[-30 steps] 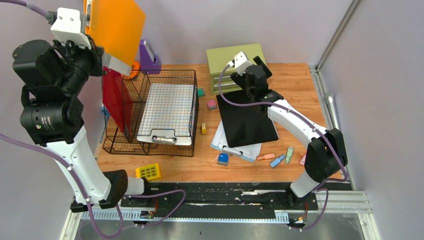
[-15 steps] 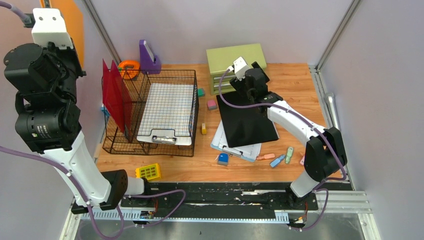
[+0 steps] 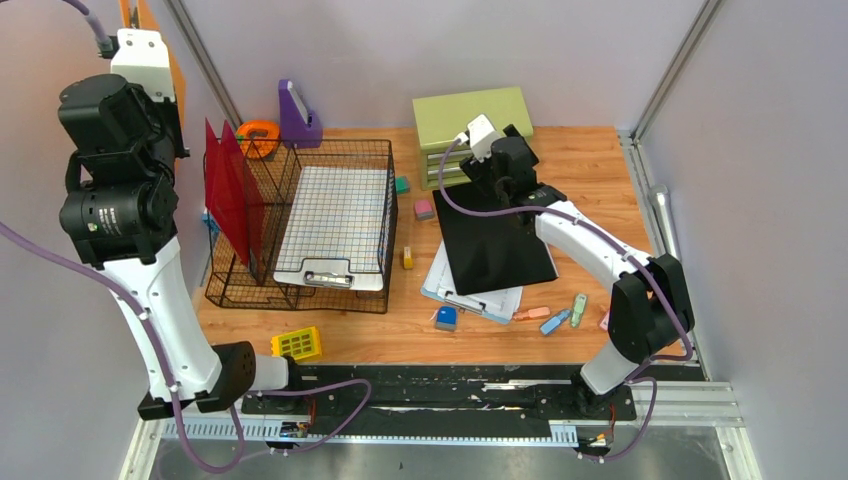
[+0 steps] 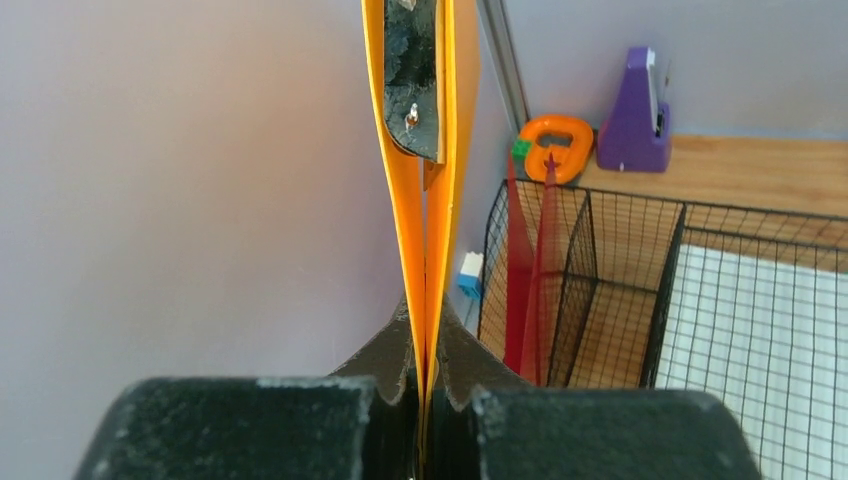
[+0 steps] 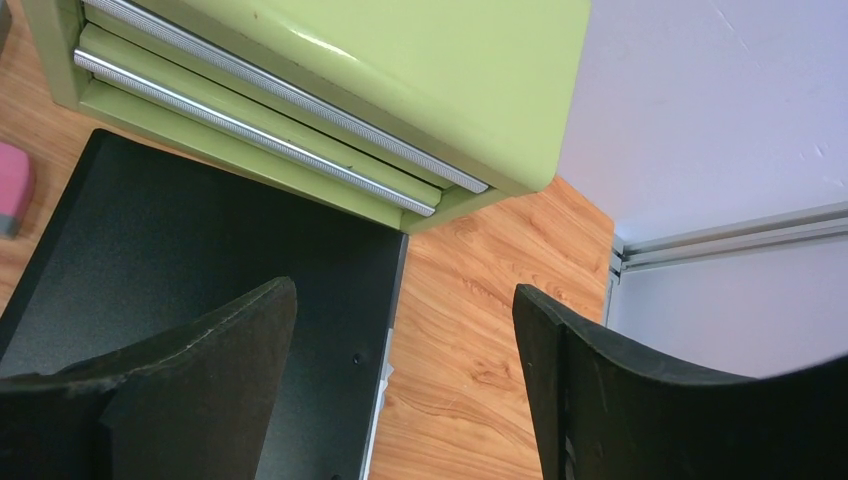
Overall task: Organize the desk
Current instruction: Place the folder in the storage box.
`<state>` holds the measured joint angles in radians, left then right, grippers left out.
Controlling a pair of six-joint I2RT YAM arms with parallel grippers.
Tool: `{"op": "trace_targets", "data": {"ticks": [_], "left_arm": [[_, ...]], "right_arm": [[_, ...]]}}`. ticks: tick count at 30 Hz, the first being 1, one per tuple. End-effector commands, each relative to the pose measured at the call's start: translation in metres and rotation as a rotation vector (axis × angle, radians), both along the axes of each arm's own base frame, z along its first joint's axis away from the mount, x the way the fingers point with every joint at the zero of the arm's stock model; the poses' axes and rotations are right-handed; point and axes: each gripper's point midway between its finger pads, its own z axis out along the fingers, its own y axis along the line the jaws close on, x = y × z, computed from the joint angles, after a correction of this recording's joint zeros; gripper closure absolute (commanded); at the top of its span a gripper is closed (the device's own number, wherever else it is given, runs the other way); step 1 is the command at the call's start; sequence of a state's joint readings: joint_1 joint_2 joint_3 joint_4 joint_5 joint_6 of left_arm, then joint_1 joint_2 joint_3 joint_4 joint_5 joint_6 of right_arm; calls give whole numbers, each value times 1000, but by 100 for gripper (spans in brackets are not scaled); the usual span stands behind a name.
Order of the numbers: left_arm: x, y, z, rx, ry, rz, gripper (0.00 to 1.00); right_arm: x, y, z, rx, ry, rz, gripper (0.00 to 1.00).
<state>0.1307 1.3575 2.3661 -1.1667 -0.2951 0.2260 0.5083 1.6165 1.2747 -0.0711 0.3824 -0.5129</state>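
The left gripper (image 4: 424,385) pinched an orange folder (image 4: 405,200) above the desk's (image 5: 470,330) far left corner; the right gripper (image 5: 402,292) gaped empty over a black folder (image 5: 200,230).

orange folder (image 4: 412,240), green cabinet (image 5: 400,70), wood-grain desk (image 3: 590,160)

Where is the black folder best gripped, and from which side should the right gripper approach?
The black folder lies flat, its far edge close to the green cabinet. So probably take its right edge near the far corner, coming from the right over the bare desk, where the open right gripper hovers.
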Motion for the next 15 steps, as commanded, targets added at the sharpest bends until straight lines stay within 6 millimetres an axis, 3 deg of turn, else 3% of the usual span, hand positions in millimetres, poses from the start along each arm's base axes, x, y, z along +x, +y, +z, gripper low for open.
{"op": "trace_targets", "data": {"ticks": [1, 7, 15], "left_arm": [[-16, -8, 16, -8, -91, -30, 100], [-15, -11, -15, -17, -33, -51, 100], [-12, -24, -34, -25, -18, -134, 100]], "right_arm": [[4, -3, -2, 17, 9, -11, 20], [8, -6, -5, 0, 35, -18, 20], [16, -13, -3, 22, 86, -11, 20]]}}
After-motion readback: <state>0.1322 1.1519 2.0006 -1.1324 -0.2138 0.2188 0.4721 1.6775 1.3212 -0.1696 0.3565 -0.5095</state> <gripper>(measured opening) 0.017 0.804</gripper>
